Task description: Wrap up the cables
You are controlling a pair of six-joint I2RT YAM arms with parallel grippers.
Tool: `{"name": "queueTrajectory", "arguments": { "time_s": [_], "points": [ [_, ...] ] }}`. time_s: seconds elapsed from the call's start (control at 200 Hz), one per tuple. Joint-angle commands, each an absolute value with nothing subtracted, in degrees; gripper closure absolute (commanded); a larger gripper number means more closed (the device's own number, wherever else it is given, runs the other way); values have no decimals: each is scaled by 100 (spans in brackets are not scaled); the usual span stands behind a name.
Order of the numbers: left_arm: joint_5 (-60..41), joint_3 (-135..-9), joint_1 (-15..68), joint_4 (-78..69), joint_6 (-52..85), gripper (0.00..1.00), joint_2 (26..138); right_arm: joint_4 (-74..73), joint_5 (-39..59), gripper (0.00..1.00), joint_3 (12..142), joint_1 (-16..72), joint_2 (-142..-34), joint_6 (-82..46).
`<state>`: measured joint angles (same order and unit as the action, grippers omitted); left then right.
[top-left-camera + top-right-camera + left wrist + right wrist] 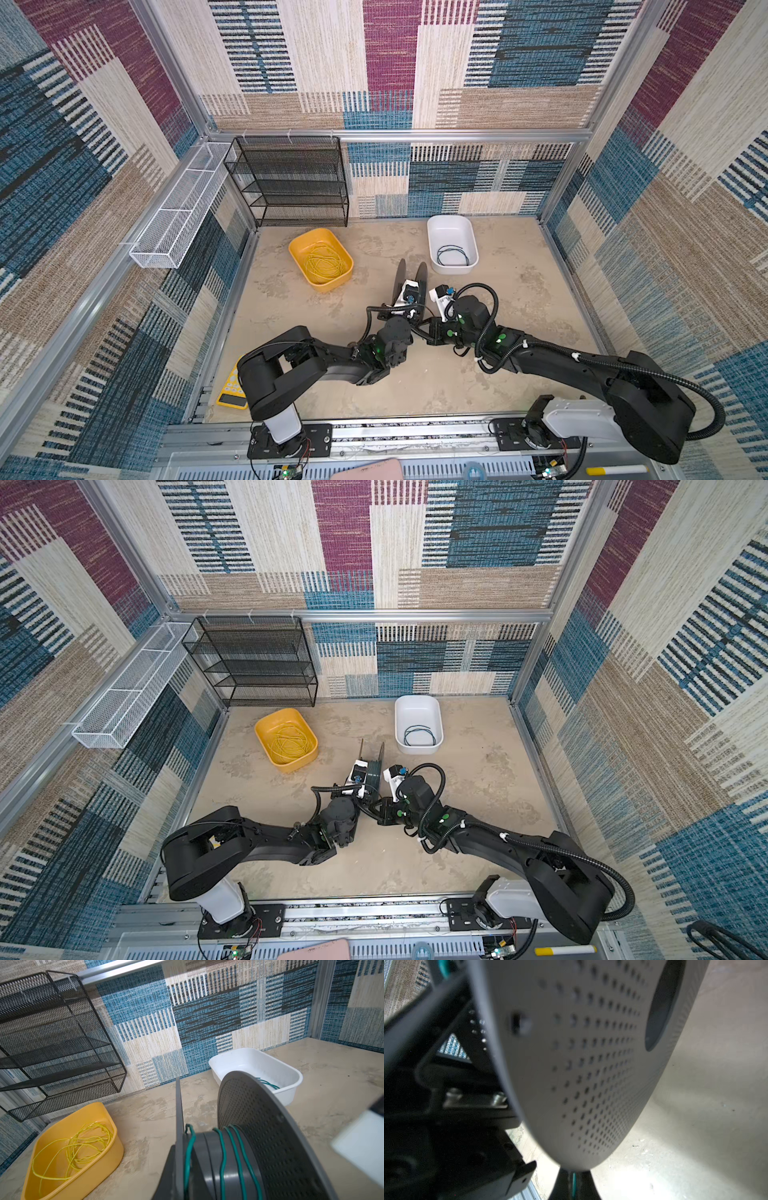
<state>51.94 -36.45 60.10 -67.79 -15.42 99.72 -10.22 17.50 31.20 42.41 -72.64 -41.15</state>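
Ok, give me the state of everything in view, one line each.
spool, on edge, partly wound
teal cable, a few turns around the spool hub
left gripper, shut on spool
right gripper, shut on teal cable
yellow bin, holds loose yellow wire
white bin, holds another loose coil
black rack, empty

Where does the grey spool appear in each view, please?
In a top view: grey spool near the middle.
In a top view: spool near the middle too.
Left wrist: spool in close foreground, green cable around its hub.
Right wrist: its perforated flange fills most of the picture.
Landmark: white tub beyond the spool; absent from the right wrist view.
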Motion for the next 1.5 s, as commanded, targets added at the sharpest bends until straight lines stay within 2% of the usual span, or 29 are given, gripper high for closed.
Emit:
{"name": "queueTrajectory", "arguments": {
  "time_s": [0.0, 0.055, 0.336, 0.516, 0.731, 0.831, 1.017, 1.332, 1.492],
  "points": [
    [5302, -3479, 6127, -7702, -3189, 100, 10395, -2441, 1633, 97, 3079, 4219, -7228, -4291],
    [5330, -3470, 6215, -8078, -3457, 100, 10594, -2477, 1548, 97, 2998, 4213, -7167, -4374],
    [5037, -3396, 6266, -7991, -3313, 100, 10647, -2507, 1518, 97, 2808, 4219, -6955, -4525],
    [5071, -3463, 6284, -7365, -2955, 100, 10511, -2457, 1566, 93, 2791, 4218, -6857, -4540],
    [5111, -3549, 6284, -7156, -2910, 100, 10477, -2383, 1590, 83, 2827, 4214, -6844, -4487],
    [5134, -3585, 6290, -7083, -2866, 100, 10455, -2424, 1594, 83, 2839, 4219, -6868, -4491],
    [5093, -3562, 6290, -7101, -2804, 100, 10434, -2316, 1407, 91, 2807, 4219, -6688, -4535],
    [5034, -3609, 6279, -6812, -2793, 100, 10112, -1118, 570, 86, 3045, 4191, -5895, -4140],
    [4476, -3748, 6144, -5236, -2174, 100, 9136, -216, -34, 80, 3400, 3881, -5193, -3665]
  ]
}}
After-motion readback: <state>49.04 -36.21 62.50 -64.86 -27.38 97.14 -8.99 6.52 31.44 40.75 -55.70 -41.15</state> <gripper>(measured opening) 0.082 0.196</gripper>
